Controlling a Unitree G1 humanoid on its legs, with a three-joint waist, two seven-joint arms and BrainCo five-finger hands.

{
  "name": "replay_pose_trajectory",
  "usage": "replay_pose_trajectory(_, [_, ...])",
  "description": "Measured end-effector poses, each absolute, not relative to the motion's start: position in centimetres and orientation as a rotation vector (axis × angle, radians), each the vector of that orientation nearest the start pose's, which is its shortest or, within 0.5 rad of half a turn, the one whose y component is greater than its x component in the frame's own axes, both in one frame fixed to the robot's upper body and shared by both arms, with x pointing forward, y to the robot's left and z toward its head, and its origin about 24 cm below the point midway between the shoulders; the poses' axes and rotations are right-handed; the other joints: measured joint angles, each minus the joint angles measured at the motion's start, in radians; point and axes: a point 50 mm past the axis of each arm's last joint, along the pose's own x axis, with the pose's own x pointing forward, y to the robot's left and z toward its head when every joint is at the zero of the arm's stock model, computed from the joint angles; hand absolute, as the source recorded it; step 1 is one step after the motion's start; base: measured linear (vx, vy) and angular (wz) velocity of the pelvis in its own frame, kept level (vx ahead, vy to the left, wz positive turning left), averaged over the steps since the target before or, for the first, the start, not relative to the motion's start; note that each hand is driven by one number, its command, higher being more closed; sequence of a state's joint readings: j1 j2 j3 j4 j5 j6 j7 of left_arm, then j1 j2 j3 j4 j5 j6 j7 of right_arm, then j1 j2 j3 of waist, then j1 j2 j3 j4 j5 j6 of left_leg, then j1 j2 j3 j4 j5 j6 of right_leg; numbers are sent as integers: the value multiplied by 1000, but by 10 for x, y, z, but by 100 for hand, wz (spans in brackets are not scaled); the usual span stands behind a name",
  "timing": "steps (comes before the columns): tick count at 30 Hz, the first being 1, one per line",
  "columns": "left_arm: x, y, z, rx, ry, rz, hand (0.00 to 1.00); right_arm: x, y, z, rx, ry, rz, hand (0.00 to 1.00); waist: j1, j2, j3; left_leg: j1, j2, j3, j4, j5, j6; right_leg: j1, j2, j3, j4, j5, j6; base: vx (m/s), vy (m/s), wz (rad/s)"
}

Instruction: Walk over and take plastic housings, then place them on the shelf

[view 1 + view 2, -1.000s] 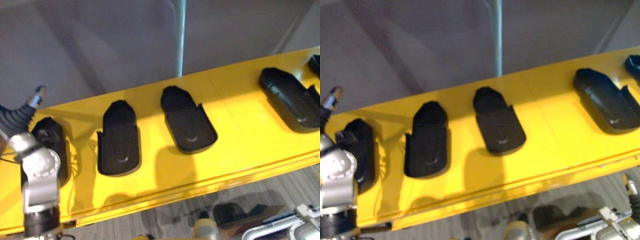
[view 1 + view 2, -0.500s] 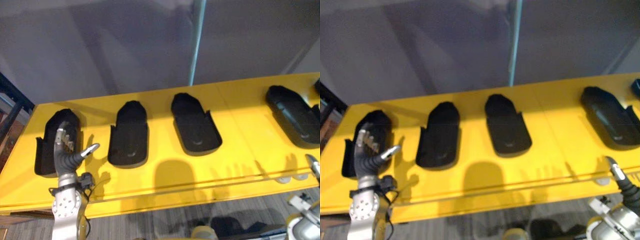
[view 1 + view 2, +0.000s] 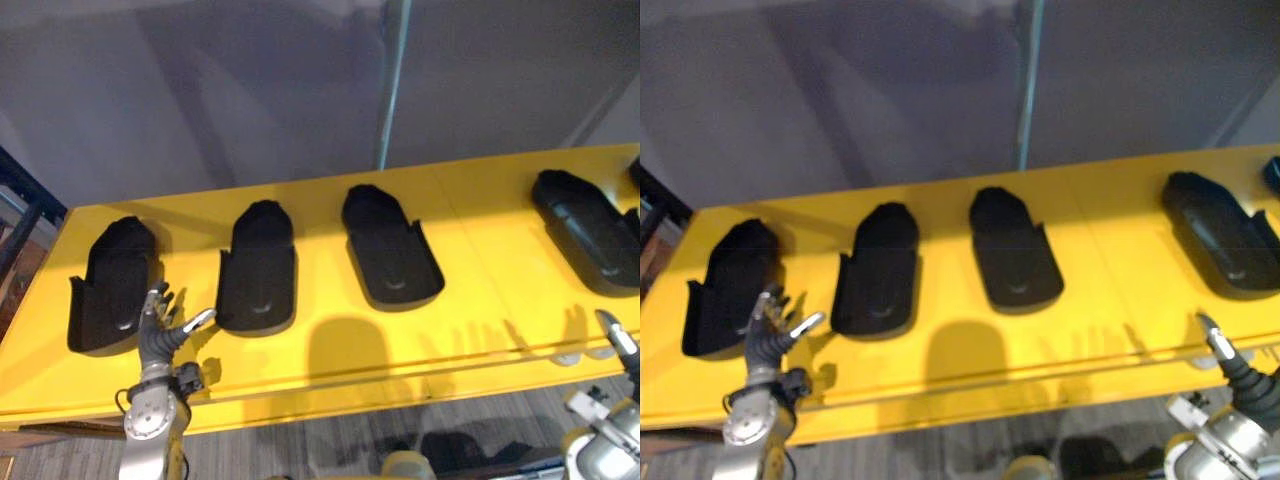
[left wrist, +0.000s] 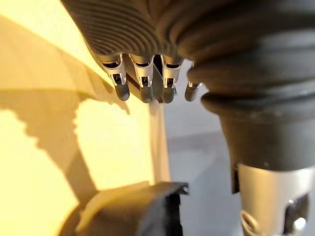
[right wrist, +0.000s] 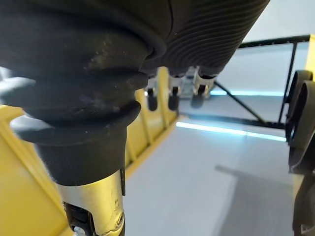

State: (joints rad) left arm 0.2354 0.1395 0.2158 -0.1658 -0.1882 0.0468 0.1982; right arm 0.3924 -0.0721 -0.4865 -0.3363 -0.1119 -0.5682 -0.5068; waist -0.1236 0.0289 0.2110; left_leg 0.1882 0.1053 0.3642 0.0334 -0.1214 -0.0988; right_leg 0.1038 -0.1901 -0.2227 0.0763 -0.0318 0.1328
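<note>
Several black plastic housings lie in a row on the yellow shelf (image 3: 480, 215): one at the far left (image 3: 112, 285), the second (image 3: 258, 278), the third (image 3: 392, 258) and one at the right (image 3: 590, 240). My left hand (image 3: 160, 335) is open with its fingers spread, just in front of the leftmost housing near the shelf's front edge, holding nothing. In the left wrist view its straight fingers (image 4: 142, 83) hang above the yellow surface, with a housing's edge (image 4: 142, 206) close by. My right hand (image 3: 1225, 355) is open and empty, low by the shelf's front edge at the right.
A grey wall (image 3: 220, 100) rises behind the shelf, and a pale upright pole (image 3: 392, 80) stands at its back edge. A dark frame (image 3: 18, 195) shows at the far left. Grey floor (image 3: 330, 445) lies below the shelf's front edge.
My left hand has left the leftmost housing and drawn back and down toward the front edge. The whole view shifted as the camera moved.
</note>
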Motion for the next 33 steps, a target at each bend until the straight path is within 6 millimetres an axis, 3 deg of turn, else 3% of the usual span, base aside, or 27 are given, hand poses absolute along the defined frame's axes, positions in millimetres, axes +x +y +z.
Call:
replay_pose_trajectory(12, [199, 254, 29, -4, 108, 625, 0, 119, -280, 112, -376, -602, -892, 0, -2, -8, 6, 0, -6, -1, -3, 3, 1, -1, 0, 0, 0, 0, 0, 0, 0, 0])
replay_pose_trajectory(33, [201, 267, 25, -9, 103, 756, 0, 122, -282, 107, -375, -579, -889, 0, -17, -13, 18, 3, -8, 0, -10, 7, 3, -2, 0, 2, 0, -2, -1, 0, 0, 0])
